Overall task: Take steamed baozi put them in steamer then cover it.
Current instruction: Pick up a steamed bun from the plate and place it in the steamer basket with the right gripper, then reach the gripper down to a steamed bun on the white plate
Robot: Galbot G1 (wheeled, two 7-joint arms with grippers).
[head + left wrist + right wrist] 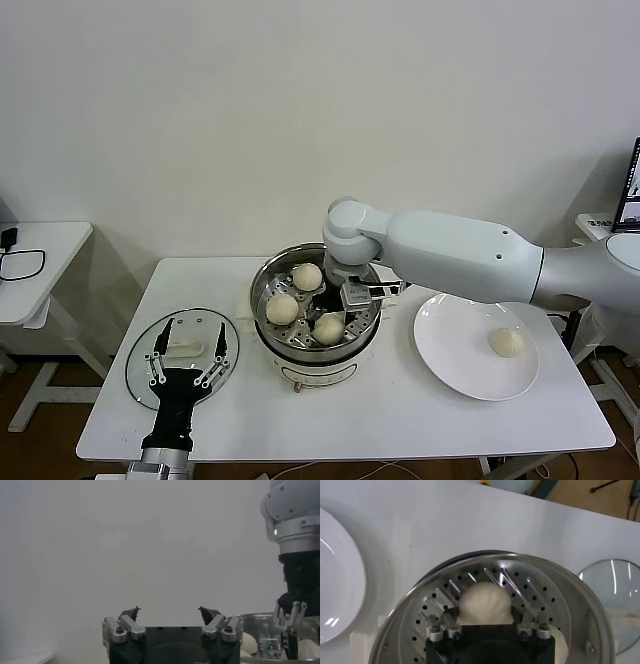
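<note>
The steel steamer (262, 285) stands mid-table with three baozi on its perforated tray: one at the back (307, 276), one on the left (282, 309), one at the front (329, 327). My right gripper (356, 297) reaches down into the pot. In the right wrist view its jaws (485, 616) stand open on either side of a baozi (485, 600) resting on the tray (530, 587). A further baozi (507, 342) lies on the white plate (450, 345). My left gripper (187, 358) hovers open and empty over the glass lid (138, 365).
The lid with its cream knob (186, 349) lies flat at the table's front left. A small white side table with a black cable (25, 262) stands further left. In the left wrist view the left gripper (170, 612) faces the room's white wall.
</note>
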